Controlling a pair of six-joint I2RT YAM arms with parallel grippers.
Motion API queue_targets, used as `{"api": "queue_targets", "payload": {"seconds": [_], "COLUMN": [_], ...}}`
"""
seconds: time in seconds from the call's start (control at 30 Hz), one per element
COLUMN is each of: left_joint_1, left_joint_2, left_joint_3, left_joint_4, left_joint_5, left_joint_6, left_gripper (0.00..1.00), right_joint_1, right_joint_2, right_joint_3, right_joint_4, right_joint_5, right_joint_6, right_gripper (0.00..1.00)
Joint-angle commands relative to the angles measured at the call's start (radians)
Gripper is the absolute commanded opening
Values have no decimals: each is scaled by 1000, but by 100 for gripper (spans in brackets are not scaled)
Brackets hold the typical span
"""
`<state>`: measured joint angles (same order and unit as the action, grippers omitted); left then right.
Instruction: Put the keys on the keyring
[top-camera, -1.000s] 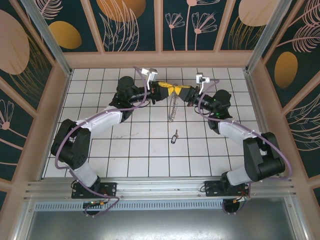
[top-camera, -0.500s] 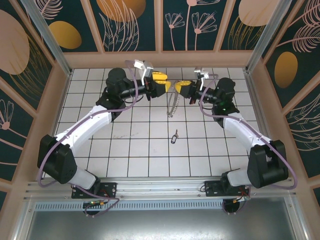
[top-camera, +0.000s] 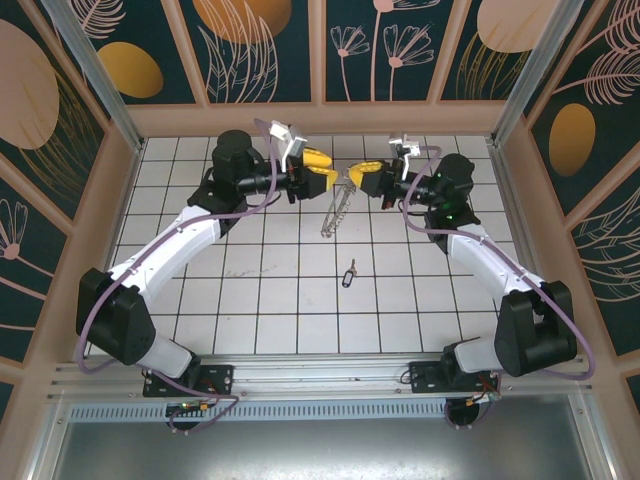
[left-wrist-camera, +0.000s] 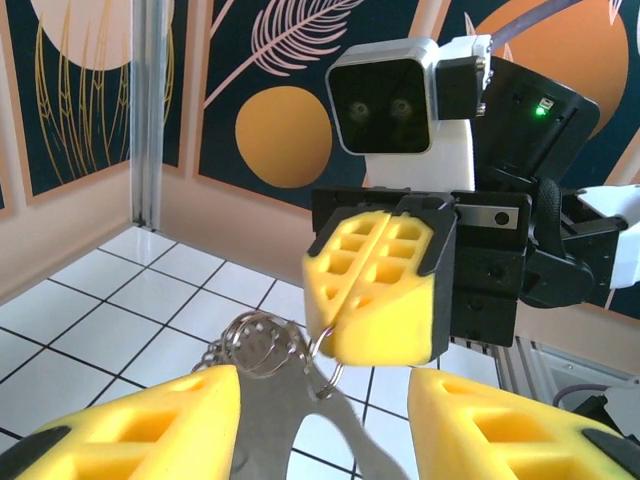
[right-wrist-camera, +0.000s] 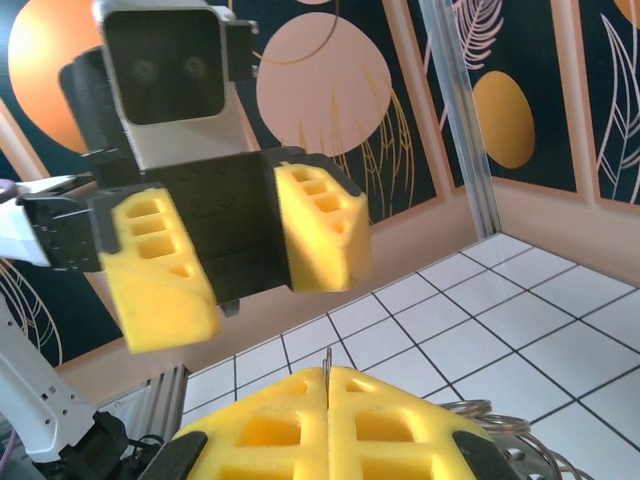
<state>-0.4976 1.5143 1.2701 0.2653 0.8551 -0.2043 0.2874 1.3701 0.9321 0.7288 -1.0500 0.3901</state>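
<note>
The keyring (top-camera: 333, 212) hangs as a chain-like strand fringed with small grey metal pieces, slanting down to the left above the tiled floor. My right gripper (top-camera: 358, 176) is shut on its top end. In the right wrist view a thin wire pokes up between the closed yellow pads of that right gripper (right-wrist-camera: 327, 376), and coils of the keyring (right-wrist-camera: 485, 418) show beside them. My left gripper (top-camera: 324, 168) faces it, open. In the left wrist view the keyring (left-wrist-camera: 258, 345) and a flat grey piece lie between the spread fingers of my left gripper (left-wrist-camera: 322, 392). The small dark key (top-camera: 348, 274) lies alone on the floor.
The white tiled floor (top-camera: 260, 300) is ringed by low pinkish walls with patterned panels. An aluminium rail (top-camera: 320, 375) runs along the near edge by the arm bases. Metal corner posts (top-camera: 100, 75) stand at the back.
Both arms have lifted and the two grippers have drawn apart since a second ago. The hanging end of the keyring has swung leftward. The key on the floor has not moved.
</note>
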Motion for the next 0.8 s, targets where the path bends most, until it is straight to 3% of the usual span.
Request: {"api": "queue_targets", "payload": {"seconds": [0.0, 0.27, 0.77], "left_joint_1": [20, 23, 22], "left_joint_2": [10, 37, 37], "left_joint_3": [23, 31, 25], "left_joint_4": [46, 126, 237], "left_joint_5": [93, 208, 280], "left_joint_6": [-40, -107, -180], "left_gripper": [48, 49, 50], "right_joint_1": [-7, -6, 31], "right_joint_2": [-24, 11, 65], "right_joint_3": [21, 31, 57], "right_joint_4": [153, 327, 384], "right_joint_5": [-45, -56, -35], "right_joint_6": [79, 233, 285], "right_gripper": [0, 0, 0]}}
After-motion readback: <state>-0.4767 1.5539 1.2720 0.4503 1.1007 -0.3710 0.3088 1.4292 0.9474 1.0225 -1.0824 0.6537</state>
